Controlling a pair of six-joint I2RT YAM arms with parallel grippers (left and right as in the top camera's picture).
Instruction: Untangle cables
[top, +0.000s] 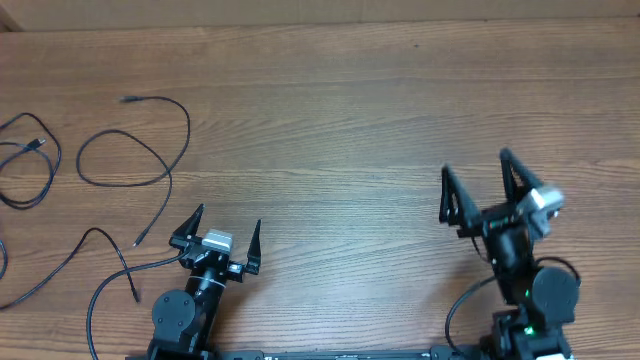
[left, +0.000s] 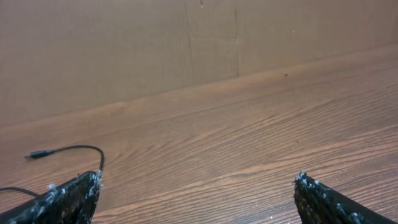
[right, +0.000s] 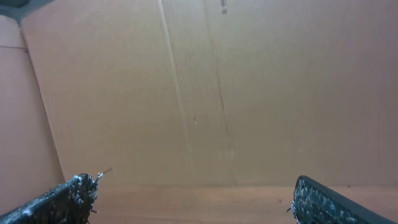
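Wooden table (top: 360, 110), seen from overhead. All the cables (top: 79, 160) sit on the left side of it, far-left of the left arm and well apart from the right arm.

- Looped cable (top: 187, 128): one plug end (top: 128, 99) points left at the far side. The cord curves right, comes back into a loose loop, then runs near-left to a tip just far-left of the left gripper (top: 228, 218).
- Edge cable (top: 52, 170): at the far left edge, curled, with a small plug (top: 38, 146), partly cut off by the frame.
- Near cable (top: 92, 232): arches up from the left edge and drops toward the left arm's base. Can't tell whether it crosses another cord there.

The looped cable looks apart from the edge cable, and nothing is bunched in the middle.

Left gripper: jaws spread wide, empty, raised over bare table at near-left, touching no cable. In the left wrist view, between the left gripper (left: 199, 178) tips there is only wood grain. One cable (left: 78, 147) with its plug (left: 38, 154) lies just beyond the left finger (left: 68, 199), not touching it.

Right gripper (top: 476, 164): jaws spread wide, empty, raised at near-right, pointing far. In the right wrist view the right gripper (right: 196, 180) frames a cardboard wall (right: 205, 81) and a thin strip of table. No cable is visible there.
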